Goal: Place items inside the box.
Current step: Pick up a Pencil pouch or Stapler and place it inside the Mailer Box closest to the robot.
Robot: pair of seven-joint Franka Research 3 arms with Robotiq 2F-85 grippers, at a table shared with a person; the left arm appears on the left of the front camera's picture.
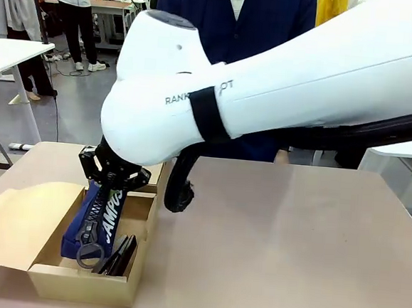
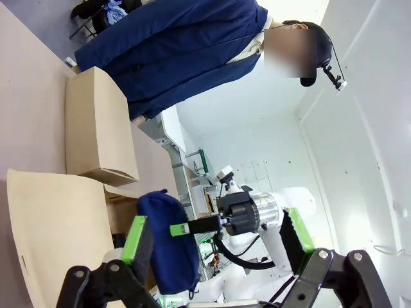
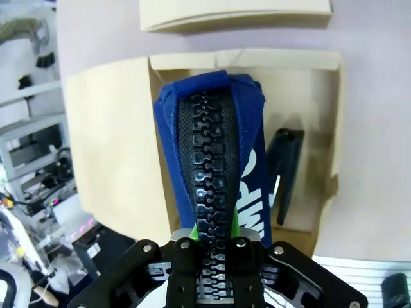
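So the right claw (image 3: 215, 240) is pinched tight on the zip edge of the navy pencil case (image 3: 212, 160), tilted, low end still above the box (image 1: 81, 283) with the black stapler (image 3: 286, 167). I'm guessing the slant helps it slide flat. The left claw (image 2: 215, 234) hangs wide, with nothing in it.

The navy pencil case (image 1: 95, 217), lettered "CAMPUS" in white, hangs lengthwise over the open brown cardboard box (image 1: 85, 285), far end raised and ring pull low. A black stapler (image 1: 118, 255) lies inside the box. The flap lid (image 1: 11, 228) lies open to the left.
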